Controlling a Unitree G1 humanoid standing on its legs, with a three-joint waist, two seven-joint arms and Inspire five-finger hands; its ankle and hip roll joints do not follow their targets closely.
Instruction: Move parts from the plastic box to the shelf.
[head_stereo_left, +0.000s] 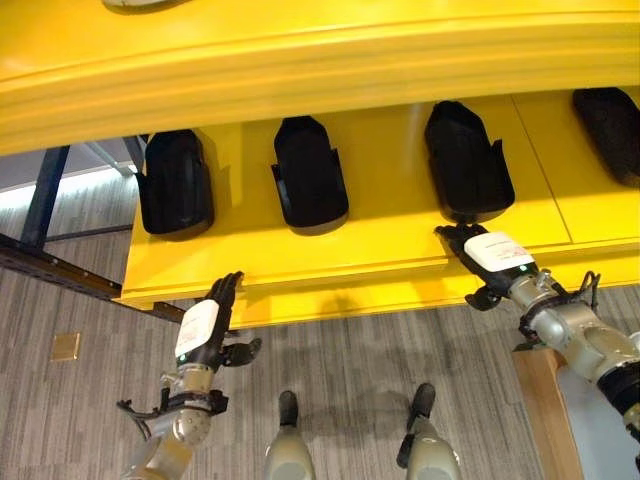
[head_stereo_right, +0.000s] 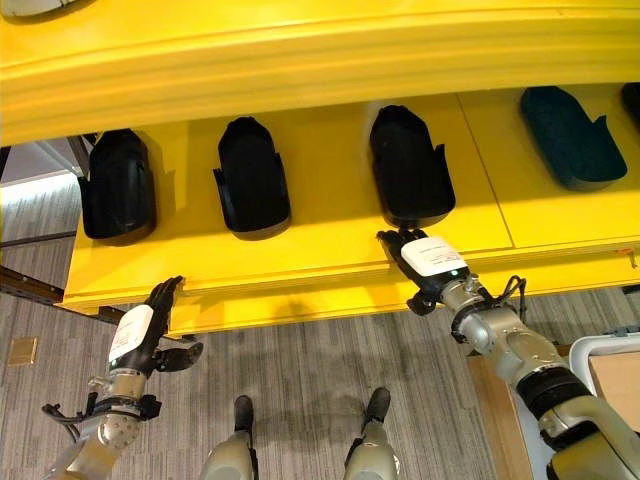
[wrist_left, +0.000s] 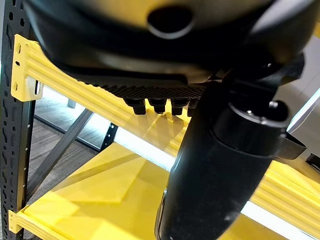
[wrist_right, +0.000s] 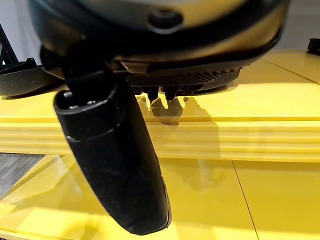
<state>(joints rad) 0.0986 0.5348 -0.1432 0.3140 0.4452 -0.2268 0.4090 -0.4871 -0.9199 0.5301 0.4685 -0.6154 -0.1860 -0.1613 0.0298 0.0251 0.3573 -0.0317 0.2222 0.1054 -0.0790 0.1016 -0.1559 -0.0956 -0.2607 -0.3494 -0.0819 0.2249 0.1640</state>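
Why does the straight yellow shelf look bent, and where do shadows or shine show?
Left eye view: the yellow shelf edge bows, a lens effect; black parts cast soft shadows. Right wrist view: the right hand throws finger shadows on the glossy shelf. Left wrist view: the left hand looms close, bright strips behind.

My rightmost black moulded plastic part on the yellow metal shelf is cut off by the pic's edge. A pale object up top is too cropped to ID.

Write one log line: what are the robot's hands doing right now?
left hand: open, at shelf edge | right hand: open, beside black part | five parts on shelf
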